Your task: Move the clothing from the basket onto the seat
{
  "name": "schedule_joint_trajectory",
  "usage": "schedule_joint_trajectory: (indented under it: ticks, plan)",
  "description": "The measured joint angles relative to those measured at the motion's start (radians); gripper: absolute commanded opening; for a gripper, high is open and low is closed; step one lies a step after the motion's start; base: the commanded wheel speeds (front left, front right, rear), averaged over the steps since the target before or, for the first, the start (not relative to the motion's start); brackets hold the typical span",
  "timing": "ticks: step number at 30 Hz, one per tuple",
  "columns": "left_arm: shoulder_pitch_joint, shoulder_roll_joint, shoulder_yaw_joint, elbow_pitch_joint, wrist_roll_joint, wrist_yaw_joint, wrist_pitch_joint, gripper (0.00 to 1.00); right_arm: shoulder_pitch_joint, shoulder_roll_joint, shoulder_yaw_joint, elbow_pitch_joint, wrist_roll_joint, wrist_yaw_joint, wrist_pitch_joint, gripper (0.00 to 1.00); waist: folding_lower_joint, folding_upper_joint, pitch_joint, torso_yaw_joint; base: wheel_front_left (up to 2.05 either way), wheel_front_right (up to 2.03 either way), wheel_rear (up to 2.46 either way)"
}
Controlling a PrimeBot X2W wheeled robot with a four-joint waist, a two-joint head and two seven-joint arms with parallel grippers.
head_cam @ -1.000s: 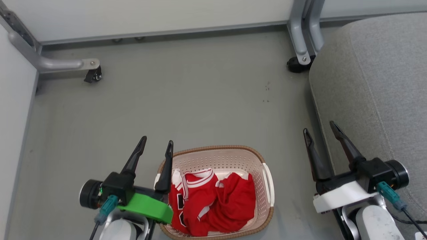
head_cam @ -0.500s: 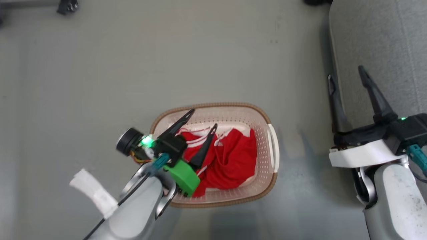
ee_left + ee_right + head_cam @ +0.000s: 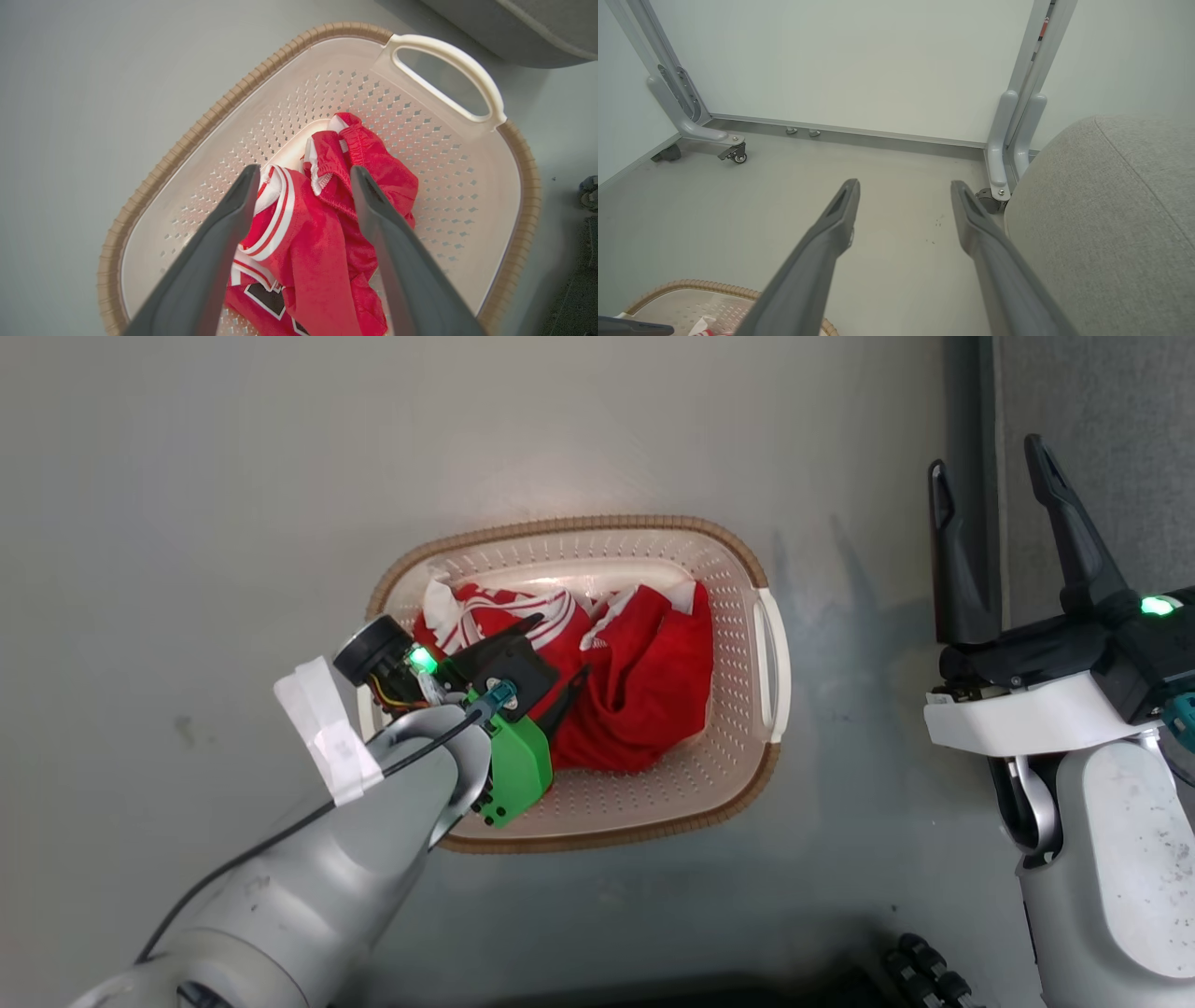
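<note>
Two spread fingers of my left pincer (image 3: 304,171) straddle the red clothing (image 3: 308,233) heaped in the basket (image 3: 444,186); my right pincer (image 3: 988,455), likewise open, hangs near the seat (image 3: 1102,429). Risk: a shallow close catches one loose fold, which slips free on lifting.

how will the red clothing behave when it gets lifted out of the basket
Likely floppy: the clothing lies crumpled in folds, so it should drape from any pinch. Probably light: it looks like thin fabric. The pieces overlap in the basket, so lifting one may drag the other.
</note>
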Motion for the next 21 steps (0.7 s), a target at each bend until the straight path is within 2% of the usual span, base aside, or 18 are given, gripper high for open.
schedule_joint_trajectory:
  ticks: [9,21]
  plan:
    - [-0.121,-0.006,-0.167,0.146,-0.116,0.0,0.045,1.0,-0.02,0.011,0.002,-0.01,0.011,0.0,0.0,1.0,0.0,0.0,0.108,-0.036,0.0,0.0,0.0]
    - [-0.203,0.004,-0.217,0.245,-0.133,0.0,0.084,1.0,-0.022,0.017,0.006,-0.025,0.019,0.0,0.0,1.0,0.0,0.0,0.206,-0.076,0.0,0.0,0.0]
